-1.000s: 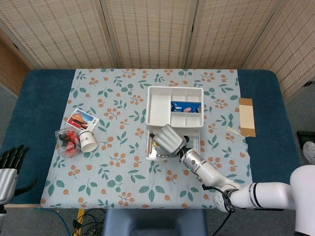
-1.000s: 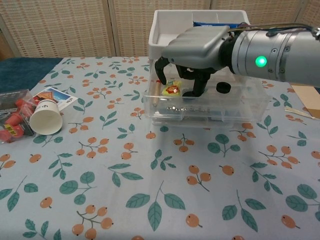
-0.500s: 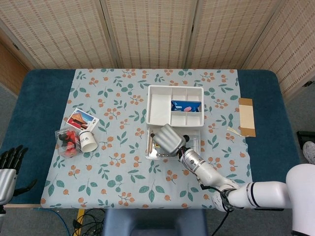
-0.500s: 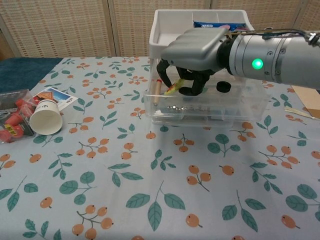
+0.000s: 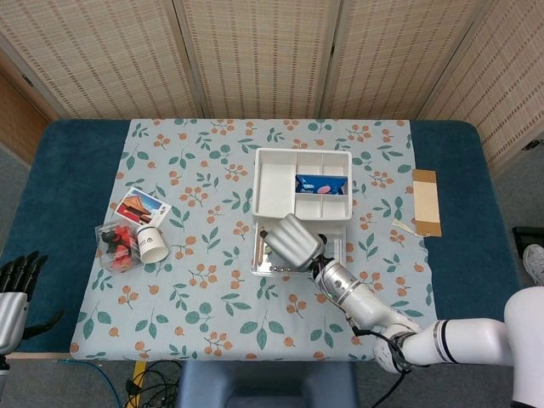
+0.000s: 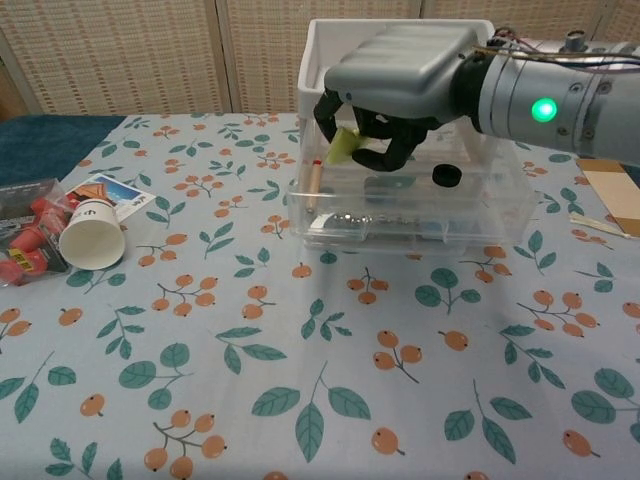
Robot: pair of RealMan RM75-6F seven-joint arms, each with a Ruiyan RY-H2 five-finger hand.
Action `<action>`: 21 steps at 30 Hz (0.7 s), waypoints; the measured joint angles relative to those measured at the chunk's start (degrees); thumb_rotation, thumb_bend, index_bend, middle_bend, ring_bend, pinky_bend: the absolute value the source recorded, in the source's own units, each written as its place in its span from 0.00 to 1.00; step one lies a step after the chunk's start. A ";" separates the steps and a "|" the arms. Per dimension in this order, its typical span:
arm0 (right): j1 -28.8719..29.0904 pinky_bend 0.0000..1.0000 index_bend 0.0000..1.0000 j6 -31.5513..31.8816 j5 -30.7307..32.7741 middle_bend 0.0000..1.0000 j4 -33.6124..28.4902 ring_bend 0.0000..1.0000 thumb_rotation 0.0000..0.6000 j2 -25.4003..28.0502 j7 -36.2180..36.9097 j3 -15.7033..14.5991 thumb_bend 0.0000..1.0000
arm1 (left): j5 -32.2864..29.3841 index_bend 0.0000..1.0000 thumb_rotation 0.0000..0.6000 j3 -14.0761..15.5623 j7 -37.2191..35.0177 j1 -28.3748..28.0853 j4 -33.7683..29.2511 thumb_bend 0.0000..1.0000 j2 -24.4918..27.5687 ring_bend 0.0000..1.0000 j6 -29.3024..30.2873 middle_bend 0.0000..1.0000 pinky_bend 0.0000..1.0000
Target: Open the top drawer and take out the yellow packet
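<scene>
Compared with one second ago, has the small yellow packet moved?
Yes. The small yellow packet, pinched by the right hand, has risen from the floor of the clear plastic drawer to above its front rim.

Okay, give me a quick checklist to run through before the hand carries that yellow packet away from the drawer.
1. Top drawer pulled open: ok.
2. Yellow packet held by the right hand: ok, pinched in curled fingers.
3. Packet lifted clear of the drawer's rim: ok in the chest view.
4. Grip firm enough for the carry: cannot tell.
5. Pencil and black cap left in the drawer: ok.
6. Left hand out of the way: ok, at the table's near left edge.
</scene>
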 measured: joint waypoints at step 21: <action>-22.93 1.00 0.55 18.62 -19.63 0.96 -4.97 1.00 1.00 15.27 24.38 -7.73 0.51 | 1.45 0.07 1.00 -0.08 1.47 -1.07 -1.59 0.19 0.10 0.03 -0.52 0.06 0.07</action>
